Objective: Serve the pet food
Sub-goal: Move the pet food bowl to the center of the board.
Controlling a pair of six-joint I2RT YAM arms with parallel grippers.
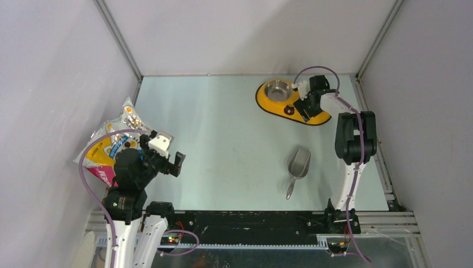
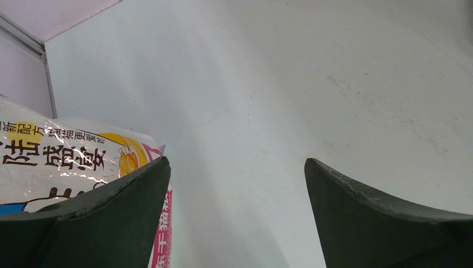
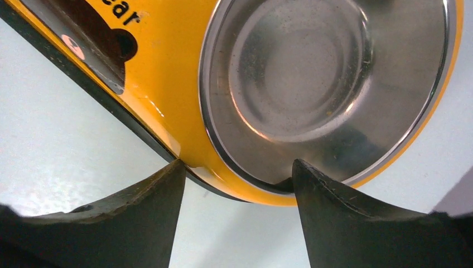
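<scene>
No pet food itself shows; its glossy white, orange and pink bag (image 1: 109, 148) lies at the table's left edge and fills the lower left of the left wrist view (image 2: 56, 156). My left gripper (image 1: 174, 164) hovers open just right of the bag, with bare table between its fingers (image 2: 237, 161). The yellow oval feeder (image 1: 268, 103) sits at the far right. My right gripper (image 1: 298, 106) is over its near end, open, straddling the feeder's rim (image 3: 237, 162): one fingertip is outside the yellow edge (image 3: 167, 72), the other inside the bare steel bowl (image 3: 301, 67).
A grey metal scoop (image 1: 298, 164) lies on the table in front of the feeder, handle toward the arm bases. A second steel bowl (image 1: 278, 89) sits in the feeder's far end. Grey walls enclose the table on three sides.
</scene>
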